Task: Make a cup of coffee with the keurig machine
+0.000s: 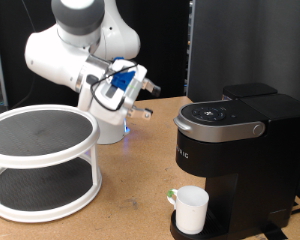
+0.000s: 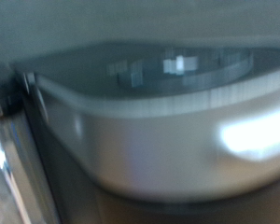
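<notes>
The keurig machine [image 1: 240, 140] stands at the exterior view's right, its lid down and the silver-grey handle band [image 1: 222, 128] facing front. The cup [image 1: 191, 208], a white mug, stands under its spout on the drip tray. My gripper [image 1: 146, 100] hangs in the air to the exterior view's left of the machine, a little above lid height, and points towards it. It touches nothing and nothing shows between its fingers. The wrist view is blurred and filled by the machine's lid [image 2: 168, 65] and the handle band [image 2: 177, 140].
A white two-tier round shelf [image 1: 40, 160] with dark mesh tops stands at the exterior view's left on the wooden table [image 1: 130, 190]. The arm's white base [image 1: 105, 125] is behind it. A dark panel rises behind the machine.
</notes>
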Motion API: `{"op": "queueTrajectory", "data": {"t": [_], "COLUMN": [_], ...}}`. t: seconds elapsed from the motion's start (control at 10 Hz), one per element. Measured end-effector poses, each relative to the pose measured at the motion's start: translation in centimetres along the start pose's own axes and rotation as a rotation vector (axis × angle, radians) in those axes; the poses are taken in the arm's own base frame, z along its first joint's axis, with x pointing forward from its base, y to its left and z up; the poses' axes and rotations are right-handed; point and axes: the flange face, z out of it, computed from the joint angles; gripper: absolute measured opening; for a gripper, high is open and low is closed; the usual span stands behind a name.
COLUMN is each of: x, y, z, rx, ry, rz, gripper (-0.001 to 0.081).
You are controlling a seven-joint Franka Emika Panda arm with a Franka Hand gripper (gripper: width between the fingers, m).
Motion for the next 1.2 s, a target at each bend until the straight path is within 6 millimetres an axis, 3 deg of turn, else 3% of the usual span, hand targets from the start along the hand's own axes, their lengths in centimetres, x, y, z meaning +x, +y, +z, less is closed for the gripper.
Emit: {"op": "queueTrajectory", "data": {"t": [0.6, 0.8, 1.0, 1.2], "x": [4.3, 4.7, 4.7, 5.5], "y": [-6.4, -7.8, -7.8, -9.0], "z": [-4.0, -5.1, -4.9, -3.8], "rx": [0.009, 0.009, -0.004, -0.085], "ry": [0.022, 0.001, 0.002, -0.071], "rz": [-0.015, -0.012, -0.023, -0.168], "gripper": [0.0807, 0.0807, 0.0807, 0.0807]}}
